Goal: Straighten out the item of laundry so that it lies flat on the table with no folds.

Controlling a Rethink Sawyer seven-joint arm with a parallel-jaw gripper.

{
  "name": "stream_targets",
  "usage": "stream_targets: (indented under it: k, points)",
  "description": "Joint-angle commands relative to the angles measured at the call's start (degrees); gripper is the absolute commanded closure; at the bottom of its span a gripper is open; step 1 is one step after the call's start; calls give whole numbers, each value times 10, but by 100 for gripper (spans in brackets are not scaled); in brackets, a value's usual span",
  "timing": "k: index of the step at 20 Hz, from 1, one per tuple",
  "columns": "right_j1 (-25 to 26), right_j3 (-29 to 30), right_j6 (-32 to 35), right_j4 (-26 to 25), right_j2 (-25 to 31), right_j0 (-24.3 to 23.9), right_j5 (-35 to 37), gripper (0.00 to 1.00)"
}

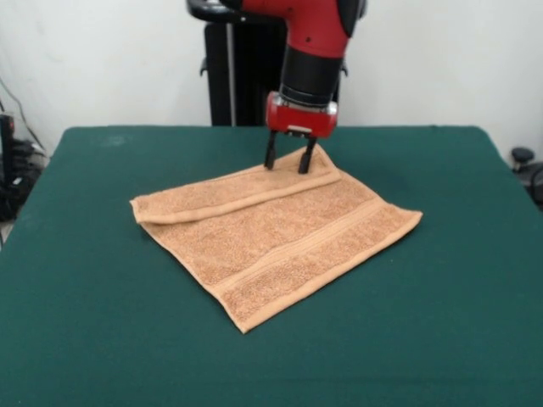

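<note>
Lying near the middle of the green table, the orange-tan hand towel has its far edge folded over as a narrow strip. The gripper is at the strip's right end with fingers wide open, probably to pull this fold open.

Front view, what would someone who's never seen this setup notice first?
Probably the orange-tan towel in the middle of the dark green table, with its far edge folded over into a long strip. Next, the red and black arm coming down from above, its gripper at the right end of that fold, one dark finger either side of a raised bit of cloth.
</note>
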Motion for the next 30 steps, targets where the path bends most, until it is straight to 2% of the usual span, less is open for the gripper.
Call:
stream_targets:
  k: [1,11,30]
  points:
    - [-21,4,70,10,81,-14,18,0]
    - [-27,6,71,16,90,-17,27,0]
    - [15,-14,99,64,74,33,12,0]
